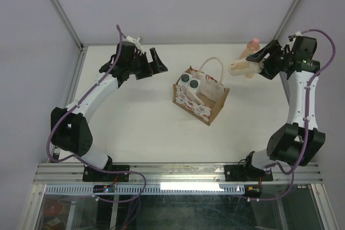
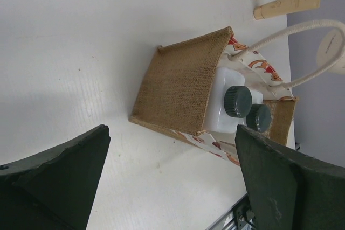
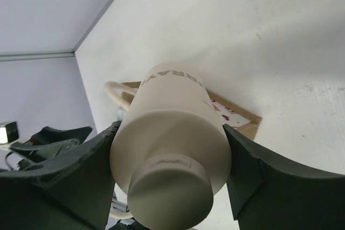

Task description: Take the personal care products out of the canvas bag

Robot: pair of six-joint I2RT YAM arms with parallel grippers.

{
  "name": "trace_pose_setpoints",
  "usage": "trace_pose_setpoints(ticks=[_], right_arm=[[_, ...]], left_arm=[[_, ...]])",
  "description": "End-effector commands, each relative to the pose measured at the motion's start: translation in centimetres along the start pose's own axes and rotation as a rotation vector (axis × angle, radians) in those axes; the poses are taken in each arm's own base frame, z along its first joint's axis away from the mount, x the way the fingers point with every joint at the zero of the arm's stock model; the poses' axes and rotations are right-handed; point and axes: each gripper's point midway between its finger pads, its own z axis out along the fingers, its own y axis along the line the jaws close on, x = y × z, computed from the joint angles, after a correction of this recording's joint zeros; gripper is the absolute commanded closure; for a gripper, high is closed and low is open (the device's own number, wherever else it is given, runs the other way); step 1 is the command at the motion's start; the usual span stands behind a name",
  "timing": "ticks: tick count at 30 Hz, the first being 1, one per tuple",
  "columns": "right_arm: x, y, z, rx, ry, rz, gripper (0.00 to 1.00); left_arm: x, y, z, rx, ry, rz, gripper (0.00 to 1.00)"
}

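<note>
Cream bottle (image 3: 172,133) pinched sideways in right jaws near the tabletop's (image 1: 135,122) far-right corner, peach-orange bottle (image 1: 252,47) upright beside it at the far edge, canvas bag (image 1: 215,106) mid-tabletop holding two white bottles (image 1: 191,82), left jaws spread wide, empty.

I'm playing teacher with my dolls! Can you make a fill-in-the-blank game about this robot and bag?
The cream bottle is clamped in the gripper of the ____ arm.
The canvas bag has ____ white bottles inside.
The left gripper is holding ____.
Missing words: right, two, nothing.
</note>
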Motion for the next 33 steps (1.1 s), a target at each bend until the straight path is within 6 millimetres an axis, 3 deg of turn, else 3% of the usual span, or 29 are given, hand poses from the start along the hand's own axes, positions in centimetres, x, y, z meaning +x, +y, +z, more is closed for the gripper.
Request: trace_pose_setpoints(ticks=[1, 7, 15, 24, 33], right_arm=[[-3.4, 0.1, 0.6, 0.003, -0.093, -0.105, 1.00], [-5.8, -4.8, 3.9, 0.181, -0.111, -0.161, 1.00], [-7.1, -10.0, 6.3, 0.488, -0.090, -0.318, 1.00], [-7.7, -10.8, 8.7, 0.605, -0.069, -0.449, 0.99], [-8.6, -11.9, 10.6, 0.635, -0.057, -0.463, 0.96]], left_arm=[[-1.6, -1.2, -0.6, 0.007, -0.024, 0.086, 0.01], [-1.6, -0.4, -0.7, -0.033, -0.009, 0.120, 0.01], [-2.2, 0.3, -0.5, -0.075, -0.005, 0.163, 0.01], [-3.3, 0.9, 0.1, -0.103, 0.007, 0.170, 0.01], [-4.9, 1.2, 1.0, -0.100, 0.005, 0.166, 0.01]])
